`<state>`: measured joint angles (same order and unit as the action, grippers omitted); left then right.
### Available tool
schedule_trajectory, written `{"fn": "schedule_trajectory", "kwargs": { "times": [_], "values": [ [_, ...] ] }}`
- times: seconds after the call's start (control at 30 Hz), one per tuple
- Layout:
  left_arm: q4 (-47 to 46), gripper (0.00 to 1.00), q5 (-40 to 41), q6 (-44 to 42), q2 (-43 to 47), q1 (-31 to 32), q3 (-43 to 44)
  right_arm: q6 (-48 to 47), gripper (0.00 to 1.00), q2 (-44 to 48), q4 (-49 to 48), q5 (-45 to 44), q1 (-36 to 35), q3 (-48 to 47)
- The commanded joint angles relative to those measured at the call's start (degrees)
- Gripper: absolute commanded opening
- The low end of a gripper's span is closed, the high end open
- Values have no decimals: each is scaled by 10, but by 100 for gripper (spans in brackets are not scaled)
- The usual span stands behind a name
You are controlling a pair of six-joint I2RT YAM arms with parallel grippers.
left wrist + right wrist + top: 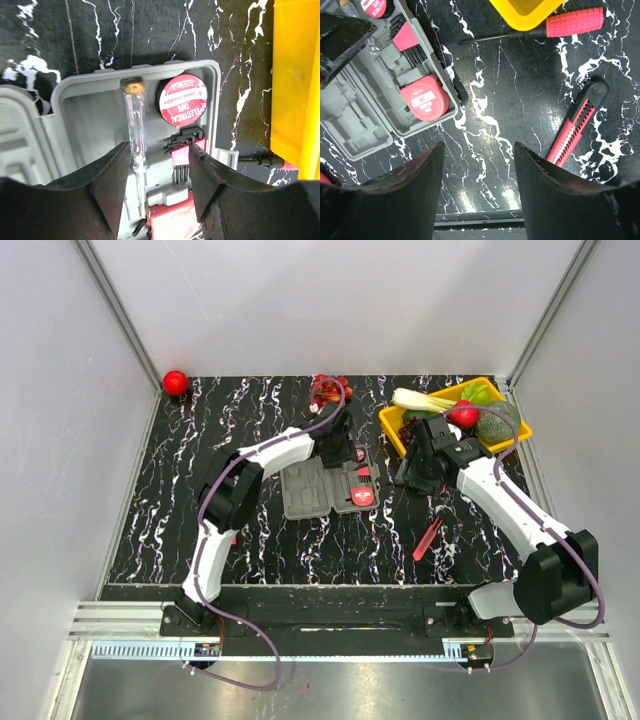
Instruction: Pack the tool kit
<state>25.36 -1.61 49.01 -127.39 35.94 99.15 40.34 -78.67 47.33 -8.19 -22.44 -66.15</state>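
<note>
The grey plastic case [318, 490] is lying open and flat on the black, white-veined counter [200, 520]. The left hand [160, 150] is hanging directly over its right half, looking down into the moulded compartments. That hand's two dark fingers [107, 185] are standing apart and gripping nothing. Between them a slim tester screwdriver [135, 120] with a clear handle and brass cap is lying in its slot, running close along one finger; whether the two are touching I cannot tell. Beside it a round roll of electrical tape [182, 102] with a red label is sitting in a circular well, and a red holder of black hex keys [182, 152] is resting just below. The rounded red tape measure [425, 97] is sitting in the case's near right corner. The right hand [478, 150] is hovering over bare counter just right of the case, fingers wide apart and holding nothing. The red-and-black knife [575, 125] is lying near it, and the red-handled screwdriver [570, 24], its grip knobbly, is lying farther off with its thin shaft running over bare counter toward the case.
</note>
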Motion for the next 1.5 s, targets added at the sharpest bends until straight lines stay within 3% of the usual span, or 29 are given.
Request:
{"fn": "schedule_trajectory", "kwargs": {
  "times": [0.0,0.2,0.3,0.37,0.43,0.47,0.57,1.07,1.47],
  "values": [
    [-4,53,50,-24,72,-3,-1,-12,63,-10,-24,19,4,-31],
    [17,50,66,-30,79,-3,4,-13,63,-23,-31,34,4,-39],
    [18,44,57,-34,69,-5,13,-39,59,-32,-56,80,5,-39],
    [19,37,45,-38,55,-9,21,-63,52,-42,-86,144,3,-35],
    [19,34,32,-48,42,-11,31,-82,40,-60,-120,178,-1,-34],
    [22,34,29,-55,34,-12,35,-88,33,-70,-128,185,-6,-35],
    [33,34,31,-79,13,-13,51,-112,26,-105,-140,169,-30,-60],
    [18,37,22,-99,-8,-19,26,-95,24,-279,-228,150,-63,-138],
    [14,20,5,-94,-17,-32,10,-102,20,-353,-243,171,-67,-170]
  ]
}}
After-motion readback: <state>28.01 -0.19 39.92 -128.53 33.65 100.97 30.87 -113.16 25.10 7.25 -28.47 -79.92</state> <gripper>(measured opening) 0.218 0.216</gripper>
